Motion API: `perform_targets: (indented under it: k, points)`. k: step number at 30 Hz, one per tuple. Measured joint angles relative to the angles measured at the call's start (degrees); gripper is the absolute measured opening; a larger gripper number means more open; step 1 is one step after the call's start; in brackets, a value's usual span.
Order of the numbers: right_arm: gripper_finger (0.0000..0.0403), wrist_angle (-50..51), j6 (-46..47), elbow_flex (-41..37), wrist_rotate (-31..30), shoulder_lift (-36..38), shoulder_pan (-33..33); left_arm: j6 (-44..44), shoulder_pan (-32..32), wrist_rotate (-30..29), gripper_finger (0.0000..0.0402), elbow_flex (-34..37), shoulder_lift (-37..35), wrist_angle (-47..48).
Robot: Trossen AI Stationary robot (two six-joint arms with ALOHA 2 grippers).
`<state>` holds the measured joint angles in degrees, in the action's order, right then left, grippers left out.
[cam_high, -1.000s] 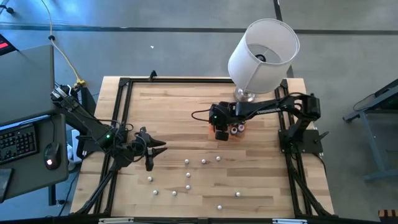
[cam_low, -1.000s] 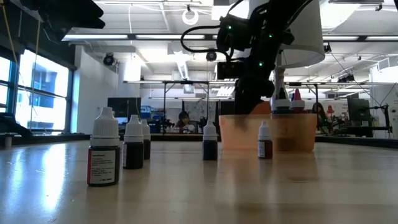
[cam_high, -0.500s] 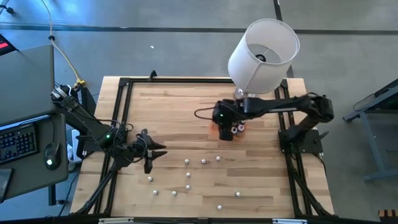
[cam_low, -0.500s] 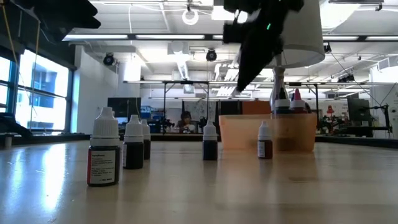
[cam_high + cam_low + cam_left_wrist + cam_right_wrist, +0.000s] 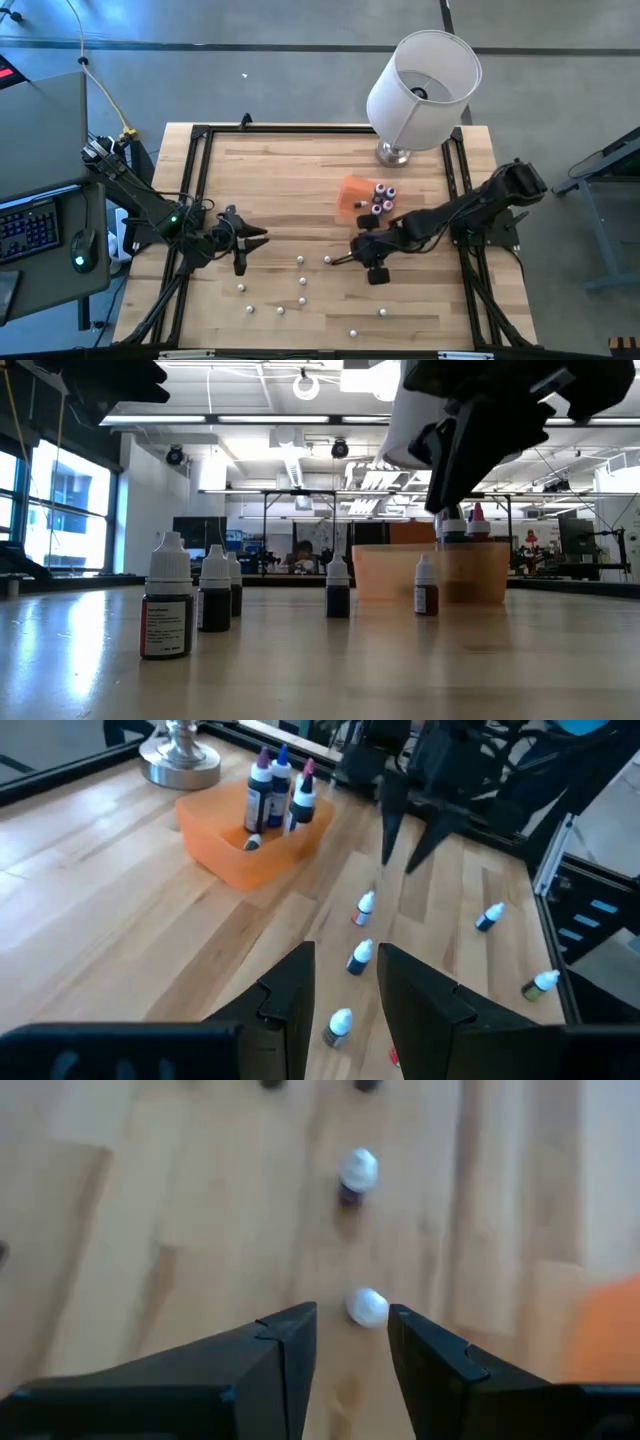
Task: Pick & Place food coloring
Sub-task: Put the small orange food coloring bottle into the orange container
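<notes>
A white lamp shade [image 5: 423, 88] on a chrome base [image 5: 394, 154] stood at the table's one o'clock edge. An orange tray [image 5: 357, 194] lay just toward the table's centre from that base, on the pale wooden table top [image 5: 270, 180], which was bordered by a black frame [image 5: 196, 190]. Off the table at nine o'clock sat a keyboard [image 5: 27, 229] and a mouse [image 5: 80, 249]. A yellow cable [image 5: 105, 92] ran at eleven o'clock. In the low view, a seated person [image 5: 297, 553] appeared in the room beyond.
</notes>
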<state>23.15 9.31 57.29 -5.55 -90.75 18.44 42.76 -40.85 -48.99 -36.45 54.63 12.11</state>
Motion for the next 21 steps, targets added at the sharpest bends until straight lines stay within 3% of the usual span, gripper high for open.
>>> perform_targets:
  k: [8,21]
  points:
    - [0.0120,-8.56,2.80,-3.70,1.24,-4.99,-1.35,1.49,-0.03,2.27,0.0111,0.00,0.00,-0.51]
    - [0.0115,-10.90,3.39,-3.95,4.66,-9.48,-4.70,1.51,-0.03,4.98,0.0111,0.00,0.00,-0.50]
